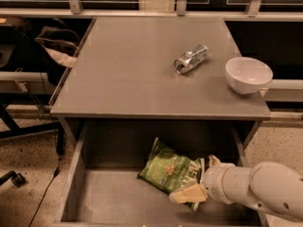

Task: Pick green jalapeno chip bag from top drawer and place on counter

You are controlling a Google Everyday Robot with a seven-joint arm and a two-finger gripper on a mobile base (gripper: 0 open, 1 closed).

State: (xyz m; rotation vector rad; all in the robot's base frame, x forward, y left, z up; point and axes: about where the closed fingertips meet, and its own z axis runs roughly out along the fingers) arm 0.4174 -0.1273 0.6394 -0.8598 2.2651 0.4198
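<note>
Gripper (199, 178) low in top drawer (72, 183), R side, w/ white arm (267, 189) coming in from lower R. Jaws apart: one beige finger (187, 194) toward the drawer front, the other (214, 161) toward the back. R end of green jalapeno chip bag (166, 171) sits btwn them; contact can't be made out. Bag lies tilted on drawer floor, R of centre, clear of the counter (132, 79) edge. Drawer pulled out. On counter: crushed silver can (191, 59) on its side, white bowl (248, 74) at R edge, well apart from the can.
</note>
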